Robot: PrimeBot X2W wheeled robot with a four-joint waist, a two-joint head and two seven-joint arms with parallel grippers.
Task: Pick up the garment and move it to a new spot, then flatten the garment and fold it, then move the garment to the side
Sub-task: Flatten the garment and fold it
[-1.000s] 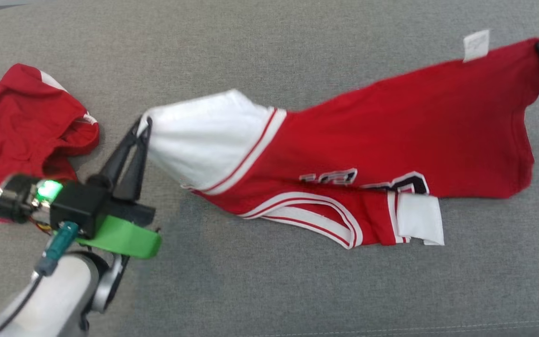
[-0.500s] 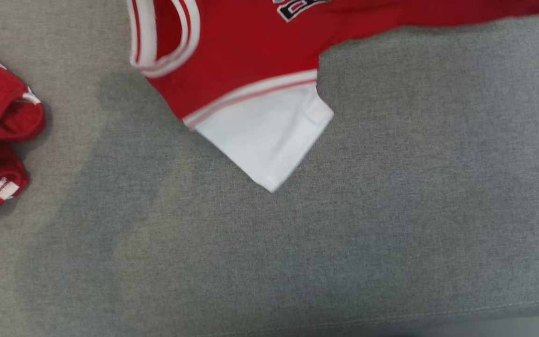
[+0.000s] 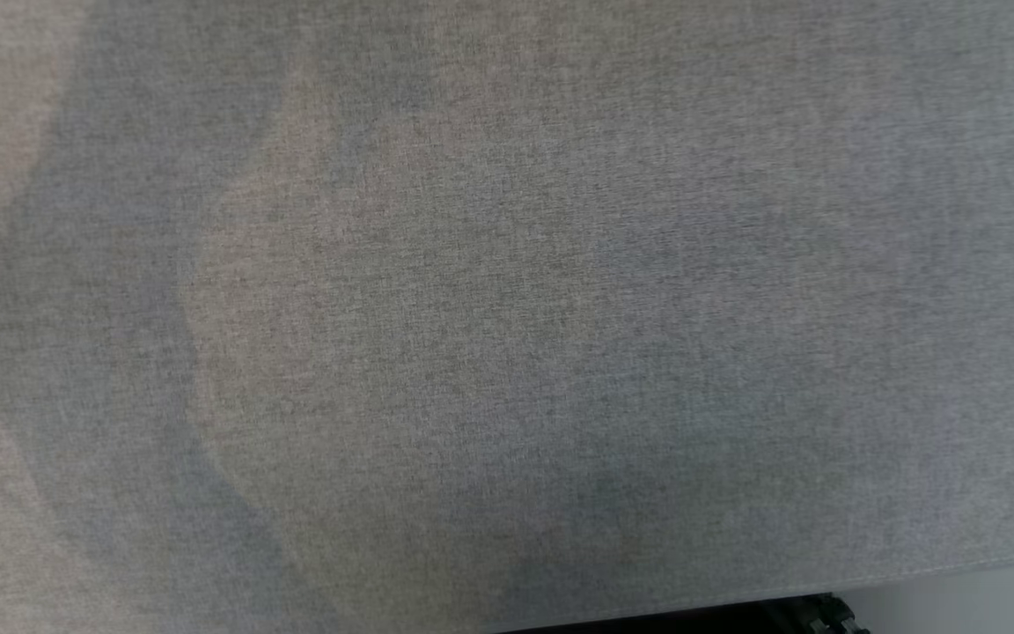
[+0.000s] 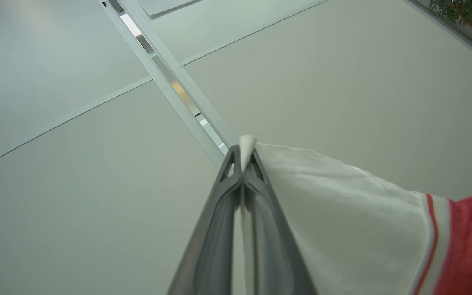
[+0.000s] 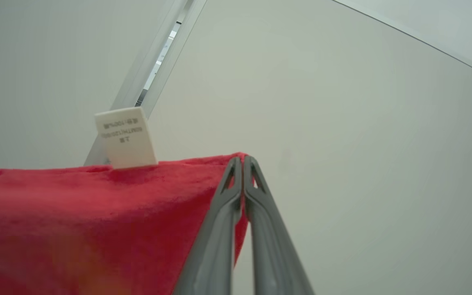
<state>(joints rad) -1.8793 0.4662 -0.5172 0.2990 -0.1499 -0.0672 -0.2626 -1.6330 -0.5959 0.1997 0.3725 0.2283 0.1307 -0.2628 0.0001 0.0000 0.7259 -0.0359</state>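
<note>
Now, starting left, the left gripper (image 4: 244, 155) is pinched tight on the white corner of the jersey (image 4: 342, 217), lifted against pale ceiling panels (image 4: 76, 196) crossed by a recessed light rail (image 4: 166, 78). The white cloth runs right to a red-and-white striped band, then red. Over at the right gripper (image 5: 242, 164), the fingers are pressed together on a red hem corner. Just left of them a white care label (image 5: 125, 137) stands up from the hem, carrying three lines of small upside-down print too fine to read. Down in the head view, the grey fabric surface (image 3: 507, 308) spreads wide, its front edge slanting across the lower right with pale floor (image 3: 982, 603) beyond.
</note>
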